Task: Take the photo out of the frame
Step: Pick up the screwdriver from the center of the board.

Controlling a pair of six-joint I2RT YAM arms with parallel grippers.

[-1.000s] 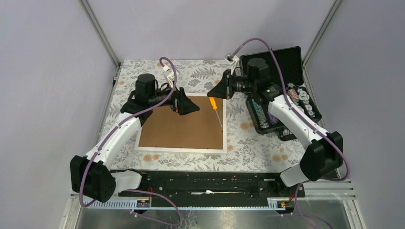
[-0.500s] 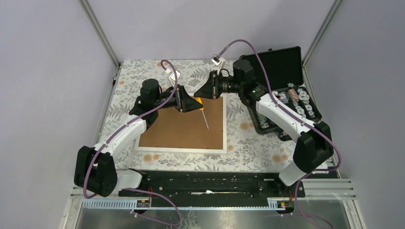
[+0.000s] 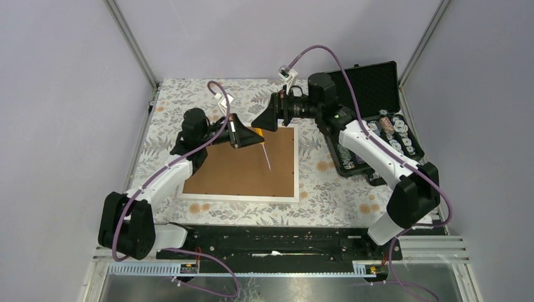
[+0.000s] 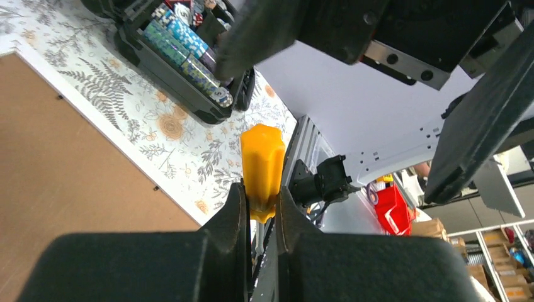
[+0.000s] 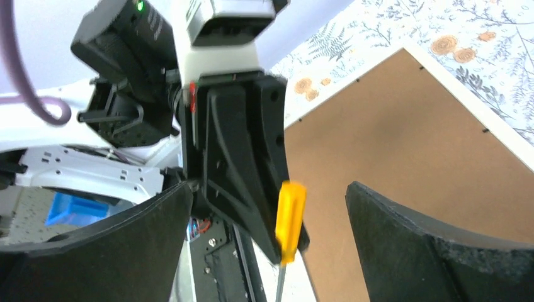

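The frame (image 3: 239,173) lies face down on the floral cloth, brown back up with a thin white border; the photo is hidden beneath that back. Above the frame's far edge, my left gripper (image 3: 252,135) is shut on the yellow handle of a screwdriver (image 3: 257,131), whose thin shaft slants down over the board. The left wrist view shows the handle (image 4: 262,163) pinched between my fingers (image 4: 236,214). My right gripper (image 3: 261,121) faces it, open. In the right wrist view its jaws stand wide on either side of the handle (image 5: 289,220), clear of it.
An open black case (image 3: 371,126) with rows of poker chips (image 3: 393,132) sits at the right, close to the right arm. A black rail (image 3: 271,242) runs along the near table edge. Purple cables loop above both wrists. The frame's brown back (image 5: 403,126) shows in the right part of the right wrist view.
The right gripper carried the screwdriver left to meet the left gripper. The left gripper closed on the yellow handle, and the right gripper opened and let go.
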